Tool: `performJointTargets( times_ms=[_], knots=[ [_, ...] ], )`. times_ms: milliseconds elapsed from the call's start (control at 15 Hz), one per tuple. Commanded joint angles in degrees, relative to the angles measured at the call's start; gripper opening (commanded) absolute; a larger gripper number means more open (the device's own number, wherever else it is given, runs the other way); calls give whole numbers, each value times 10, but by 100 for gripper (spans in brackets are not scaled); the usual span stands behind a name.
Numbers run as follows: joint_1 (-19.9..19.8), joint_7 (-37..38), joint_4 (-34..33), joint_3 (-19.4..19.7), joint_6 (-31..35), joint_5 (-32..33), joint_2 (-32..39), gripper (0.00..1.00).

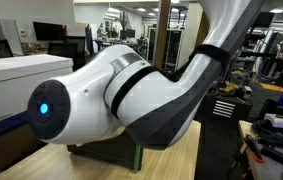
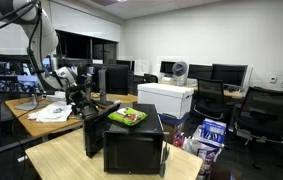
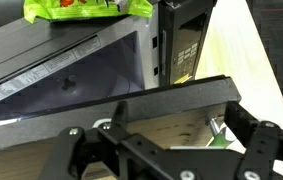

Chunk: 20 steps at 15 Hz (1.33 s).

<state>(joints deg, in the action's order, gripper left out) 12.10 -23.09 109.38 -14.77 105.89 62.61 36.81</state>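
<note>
Wrist view: the gripper [image 3: 166, 150] stands with its fingers [image 3: 86, 145] spread wide and nothing held between them. Directly ahead of the fingertips lies the open door [image 3: 131, 110] of a black microwave oven [image 3: 71, 70]. The door's edge shows as a dark bar crossing the frame from lower left to upper right. Its long axis therefore runs nearly parallel to the line joining the two fingers, not across it. Contact between door and fingers cannot be confirmed. In an exterior view, the microwave oven [image 2: 133, 145] sits on a light wooden table [image 2: 61, 155] with its door [image 2: 94, 130] swung out towards the gripper [image 2: 81, 100]. A green packet [image 2: 128, 117] rests on the oven's top and also shows in the wrist view [image 3: 81, 10]. The remaining exterior view is largely blocked by the arm [image 1: 131, 95].
</note>
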Motion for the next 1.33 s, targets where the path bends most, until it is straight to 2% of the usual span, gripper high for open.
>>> performJointTargets(
  times_ms=[0, 133, 600, 800, 867, 1000, 1267],
  knots=[
    [1, -24, -20, 7, 1, -18, 17, 100],
    [3, -17, -24, 11, 0, -12, 20, 100],
    [18, 21, -31, 39, 11, 74, 16, 100],
    [15, 37, -34, 43, 14, 106, 18, 100],
    [12, 34, -32, 38, 16, 99, 16, 100],
    [2, 15, -27, 27, 34, 79, 11, 100],
    [-12, -17, -3, 5, 135, 65, -5, 100]
  ],
)
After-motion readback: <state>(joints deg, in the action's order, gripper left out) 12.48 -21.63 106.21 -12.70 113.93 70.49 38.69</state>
